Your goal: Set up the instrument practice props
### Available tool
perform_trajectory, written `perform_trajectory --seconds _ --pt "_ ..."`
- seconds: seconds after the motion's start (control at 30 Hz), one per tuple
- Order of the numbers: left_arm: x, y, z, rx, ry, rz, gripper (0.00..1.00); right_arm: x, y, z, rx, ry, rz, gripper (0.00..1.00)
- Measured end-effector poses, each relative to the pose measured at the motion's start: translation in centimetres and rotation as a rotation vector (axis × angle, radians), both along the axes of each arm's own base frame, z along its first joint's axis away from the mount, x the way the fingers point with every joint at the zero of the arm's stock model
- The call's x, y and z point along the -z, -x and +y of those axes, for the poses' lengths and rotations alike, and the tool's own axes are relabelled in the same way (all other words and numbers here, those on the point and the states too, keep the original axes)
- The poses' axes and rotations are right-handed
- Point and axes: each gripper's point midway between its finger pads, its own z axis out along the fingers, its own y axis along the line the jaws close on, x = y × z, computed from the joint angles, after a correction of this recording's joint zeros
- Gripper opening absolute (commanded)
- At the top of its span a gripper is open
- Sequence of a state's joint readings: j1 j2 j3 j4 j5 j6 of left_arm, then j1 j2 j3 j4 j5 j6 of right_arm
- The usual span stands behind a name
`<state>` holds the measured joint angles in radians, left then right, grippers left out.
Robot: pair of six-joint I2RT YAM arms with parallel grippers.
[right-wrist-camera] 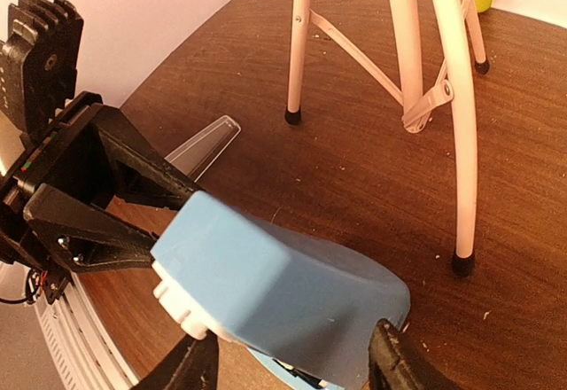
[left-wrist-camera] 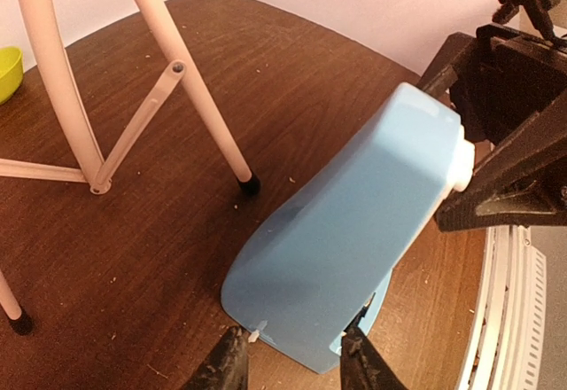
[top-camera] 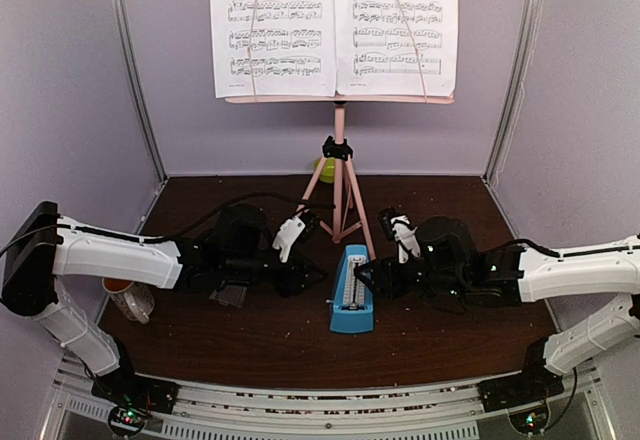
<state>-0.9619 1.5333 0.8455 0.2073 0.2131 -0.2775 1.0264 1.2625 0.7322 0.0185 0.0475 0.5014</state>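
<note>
The pink music stand (top-camera: 340,150) stands at the back on its tripod. Two white sheet-music pages (top-camera: 272,25) (top-camera: 396,25) rest side by side on its desk. The blue metronome (top-camera: 351,295) stands upright in front of the tripod with its front uncovered. Its clear cover (top-camera: 231,295) lies on the table to the left and also shows in the right wrist view (right-wrist-camera: 205,144). My right gripper (right-wrist-camera: 294,363) is spread wide with both fingers against the metronome (right-wrist-camera: 283,292). My left gripper (left-wrist-camera: 295,359) is open and reaches toward the metronome (left-wrist-camera: 354,230) from the other side.
The tripod legs (left-wrist-camera: 186,80) (right-wrist-camera: 399,44) stand just behind the metronome. A lime-green bowl (top-camera: 324,168) sits behind the tripod. A cream mug (top-camera: 130,298) sits under my left arm. Grey walls close in on three sides.
</note>
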Motion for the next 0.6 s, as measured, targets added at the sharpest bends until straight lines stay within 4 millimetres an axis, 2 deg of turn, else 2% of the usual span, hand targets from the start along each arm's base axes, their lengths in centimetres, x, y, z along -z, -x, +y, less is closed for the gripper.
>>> perform_trajectory --seconds 0.37,0.6 --pt "0.01 0.01 0.00 0.002 -0.001 -0.003 0.38 -0.37 -0.24 -0.10 0.016 -0.009 -0.011 0.43" --pt "0.04 0.02 0.00 0.004 -0.003 -0.004 0.38 -0.08 0.07 -0.96 0.028 -0.010 -0.011 0.38"
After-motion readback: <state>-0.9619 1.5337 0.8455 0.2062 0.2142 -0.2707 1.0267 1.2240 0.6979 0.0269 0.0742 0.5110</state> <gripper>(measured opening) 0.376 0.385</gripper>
